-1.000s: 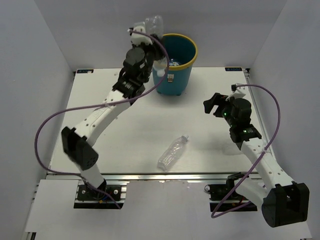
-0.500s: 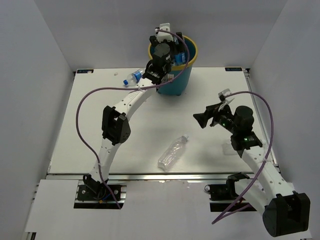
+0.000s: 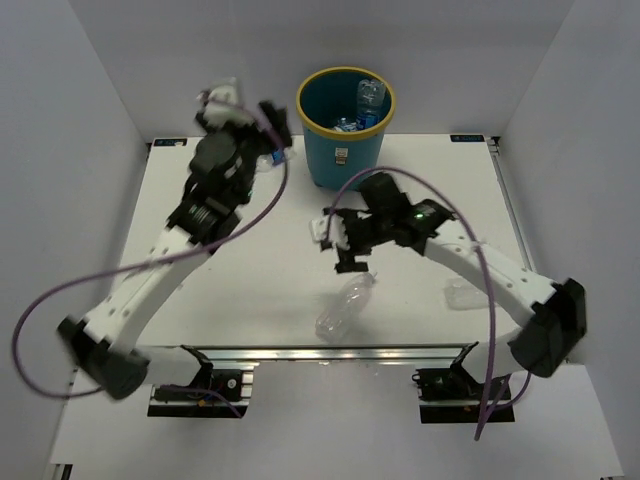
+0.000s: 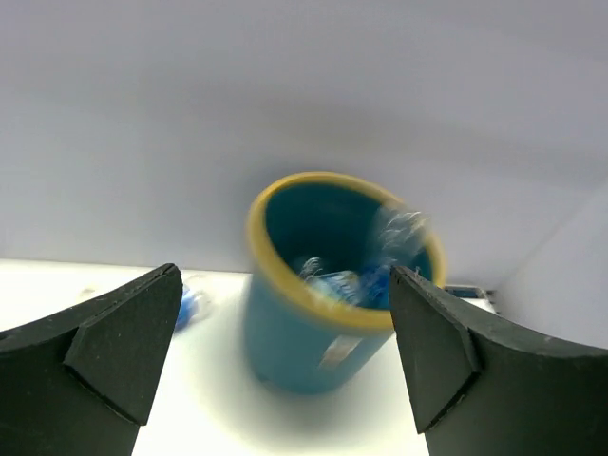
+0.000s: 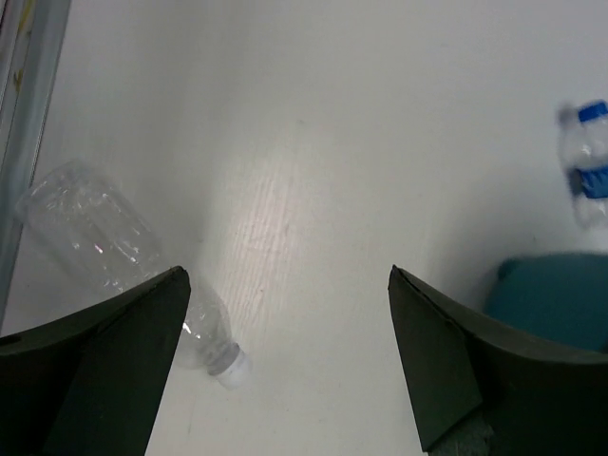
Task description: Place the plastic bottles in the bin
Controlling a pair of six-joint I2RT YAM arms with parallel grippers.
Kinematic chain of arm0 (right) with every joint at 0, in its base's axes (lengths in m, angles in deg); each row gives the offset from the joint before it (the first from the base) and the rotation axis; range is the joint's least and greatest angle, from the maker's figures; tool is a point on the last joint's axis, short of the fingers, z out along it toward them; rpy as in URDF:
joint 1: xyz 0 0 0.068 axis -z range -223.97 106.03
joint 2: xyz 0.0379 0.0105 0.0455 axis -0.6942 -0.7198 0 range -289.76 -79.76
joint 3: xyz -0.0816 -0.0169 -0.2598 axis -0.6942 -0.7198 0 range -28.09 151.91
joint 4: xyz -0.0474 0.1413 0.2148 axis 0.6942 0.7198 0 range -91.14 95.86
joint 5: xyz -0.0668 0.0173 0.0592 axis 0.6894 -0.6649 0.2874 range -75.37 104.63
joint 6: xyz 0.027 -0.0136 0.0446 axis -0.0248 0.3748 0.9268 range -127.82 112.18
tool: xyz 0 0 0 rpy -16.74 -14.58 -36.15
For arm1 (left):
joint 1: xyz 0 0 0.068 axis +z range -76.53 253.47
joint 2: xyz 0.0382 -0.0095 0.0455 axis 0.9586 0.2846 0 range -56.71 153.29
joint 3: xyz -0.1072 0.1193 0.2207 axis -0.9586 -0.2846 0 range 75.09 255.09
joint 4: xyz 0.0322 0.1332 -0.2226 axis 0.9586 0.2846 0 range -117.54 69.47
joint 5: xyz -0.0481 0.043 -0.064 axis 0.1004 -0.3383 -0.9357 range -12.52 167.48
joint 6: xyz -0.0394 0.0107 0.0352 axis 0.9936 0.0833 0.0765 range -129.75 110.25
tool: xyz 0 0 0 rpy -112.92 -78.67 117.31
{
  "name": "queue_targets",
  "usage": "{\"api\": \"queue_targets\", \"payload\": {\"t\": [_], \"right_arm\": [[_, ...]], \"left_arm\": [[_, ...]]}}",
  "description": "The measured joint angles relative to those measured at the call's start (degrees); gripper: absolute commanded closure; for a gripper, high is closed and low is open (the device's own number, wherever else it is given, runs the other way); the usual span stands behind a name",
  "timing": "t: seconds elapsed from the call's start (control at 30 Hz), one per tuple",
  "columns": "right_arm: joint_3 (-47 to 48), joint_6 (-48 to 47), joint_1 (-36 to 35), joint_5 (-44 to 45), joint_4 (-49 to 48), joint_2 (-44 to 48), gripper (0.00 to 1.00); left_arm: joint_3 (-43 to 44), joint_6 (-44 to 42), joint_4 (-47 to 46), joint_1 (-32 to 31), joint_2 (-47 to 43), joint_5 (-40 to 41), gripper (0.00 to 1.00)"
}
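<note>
The teal bin (image 3: 340, 150) with a yellow rim stands at the back of the table and holds several blue-labelled bottles (image 3: 370, 100). My left gripper (image 3: 275, 135) hangs open and empty just left of the bin (image 4: 304, 332). A blue-labelled bottle (image 3: 266, 159) lies below it, blurred in the left wrist view (image 4: 190, 306). My right gripper (image 3: 336, 241) is open above the table's middle. A clear unlabelled bottle (image 3: 342, 306) lies just in front of it, its cap (image 5: 228, 367) near my left finger (image 5: 114, 370). The right wrist view also shows the clear bottle (image 5: 90, 237), the blue-labelled bottle (image 5: 589, 176) and the bin (image 5: 551, 294).
Another crumpled clear bottle (image 3: 466, 295) lies on the table under my right forearm. White walls close in the table on the left, back and right. A metal rail (image 3: 320, 352) runs along the near edge.
My left gripper opened over the bin, the clear bottle it held dropped in, and the arm swung back to the left. My right arm swept left toward the clear bottle in the middle.
</note>
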Motion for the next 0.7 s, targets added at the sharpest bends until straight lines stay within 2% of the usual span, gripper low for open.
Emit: {"api": "queue_targets", "payload": {"t": [0.17, 0.33, 0.43, 0.7], "right_arm": [[2.8, -14.8, -9.6, 9.7, 13.2, -9.8, 0.11], [-1.7, -25.2, -11.8, 13.8, 21.0, -10.8, 0.11], [-1.7, -27.9, -12.7, 14.5, 23.1, -12.0, 0.11], [-1.6, -28.8, -16.0, 14.6, 21.6, -22.9, 0.12]], "left_arm": [[-28.2, 8.2, 3.1, 1.2, -23.5, 9.3, 0.02], [-44.9, 15.6, 6.3, 1.5, -31.5, 12.2, 0.02], [-48.7, 18.9, 10.7, 1.4, -30.7, 14.0, 0.02], [-48.9, 23.0, 15.2, 1.4, -30.9, 19.9, 0.02]]}}
